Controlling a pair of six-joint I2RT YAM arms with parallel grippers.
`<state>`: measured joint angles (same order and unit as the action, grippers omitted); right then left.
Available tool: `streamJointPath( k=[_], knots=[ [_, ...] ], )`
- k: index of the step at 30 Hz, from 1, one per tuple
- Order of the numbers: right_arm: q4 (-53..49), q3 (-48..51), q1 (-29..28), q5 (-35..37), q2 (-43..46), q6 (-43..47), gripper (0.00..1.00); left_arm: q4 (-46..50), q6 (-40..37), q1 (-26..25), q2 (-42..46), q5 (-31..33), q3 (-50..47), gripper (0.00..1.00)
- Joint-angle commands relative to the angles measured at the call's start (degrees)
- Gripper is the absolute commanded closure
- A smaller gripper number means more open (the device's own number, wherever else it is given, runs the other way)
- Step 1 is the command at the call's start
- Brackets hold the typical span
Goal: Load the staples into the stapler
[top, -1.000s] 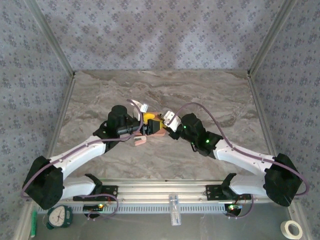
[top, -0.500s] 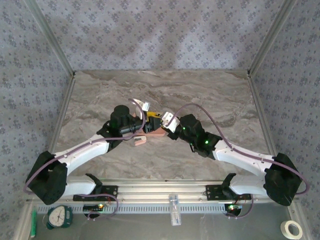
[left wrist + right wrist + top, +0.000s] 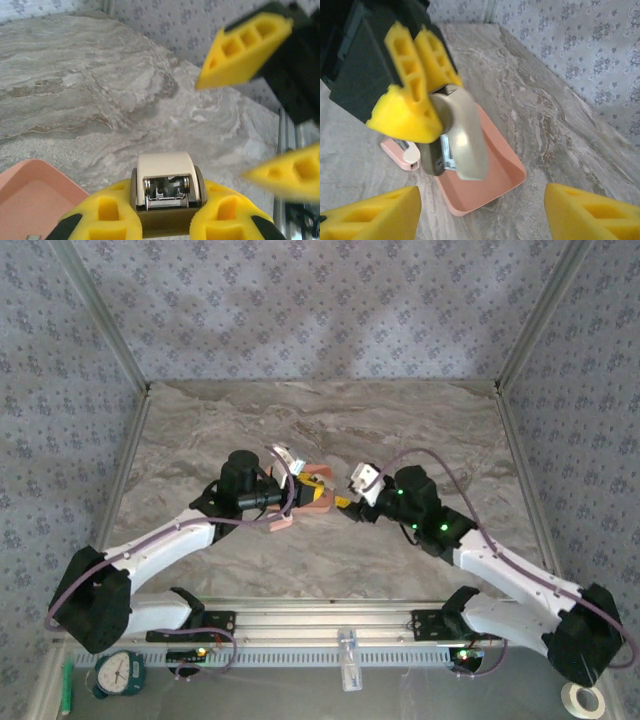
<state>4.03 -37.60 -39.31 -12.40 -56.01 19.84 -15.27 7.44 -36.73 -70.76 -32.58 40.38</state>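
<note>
Left gripper [image 3: 165,220] is clamped on the stapler [image 3: 165,175], its yellow fingers pinching both sides, with the cream top and grey metal channel pointing away from the wrist. The stapler is held up off the marble table [image 3: 430,420], about over the edge of the salmon tray [image 3: 507,182], and a small pink-and-white piece [image 3: 402,152] lies on the table just beside that tray. Right gripper [image 3: 480,212] has its jaws wide apart, holding nothing, near the stapler but clear of it.
</note>
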Motion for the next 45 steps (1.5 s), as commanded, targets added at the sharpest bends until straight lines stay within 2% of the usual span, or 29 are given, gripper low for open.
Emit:
streamJointPath(
  k=[1,8,15,21,26,30,31,32,35,37,41,45],
  knots=[
    [-4.4,1.0,4.0,-15.7,2.0,-4.5,0.33,4.5,-11.8,0.2,1.2,-8.6,3.4,1.0],
    [-6.5,-1.9,5.2,-26.9,-2.0,-2.5,0.36,3.9,-18.8,0.1,1.9,-17.4,2.7,1.0],
    [-8.9,-4.9,5.0,-31.7,-5.6,0.2,0.39,5.6,-21.3,0.2,2.2,-19.7,3.4,1.0],
    [-9.4,-6.3,5.0,-36.2,-8.1,0.6,0.47,6.4,-21.7,0.0,1.3,-21.4,4.1,1.0],
    [-11.9,-8.2,5.2,-38.2,-10.0,1.7,0.61,6.6,-22.3,-0.2,1.1,-22.3,4.2,1.0],
    [-12.9,-8.6,6.0,-39.3,-9.7,2.0,0.83,7.0,-23.2,-0.2,1.8,-20.3,3.8,1.0],
    [-12.7,-8.4,6.2,-39.2,-9.3,1.8,0.87,6.4,-23.1,-0.2,2.1,-19.0,3.3,0.96],
    [-12.4,-8.2,6.3,-38.7,-8.9,1.3,0.87,5.1,-22.7,-0.2,2.6,-17.3,2.6,0.87],
    [-9.5,-6.9,6.4,-33.6,-7.8,-4.1,0.88,-0.1,-19.6,-0.3,4.1,-11.2,0.0,0.54],
    [-7.0,-6.3,6.4,-27.7,-7.5,-11.8,0.87,-3.0,-18.0,-0.8,4.9,-7.3,-2.2,0.45],
    [-9.4,-8.2,6.4,-17.2,-8.3,-28.7,0.86,-5.6,-16.5,-3.0,4.9,1.5,-6.1,0.39],
    [-17.0,-12.0,6.3,-14.1,-10.4,-38.1,0.9,-8.2,-14.3,-4.7,3.3,5.1,-8.1,0.38]
  ],
)
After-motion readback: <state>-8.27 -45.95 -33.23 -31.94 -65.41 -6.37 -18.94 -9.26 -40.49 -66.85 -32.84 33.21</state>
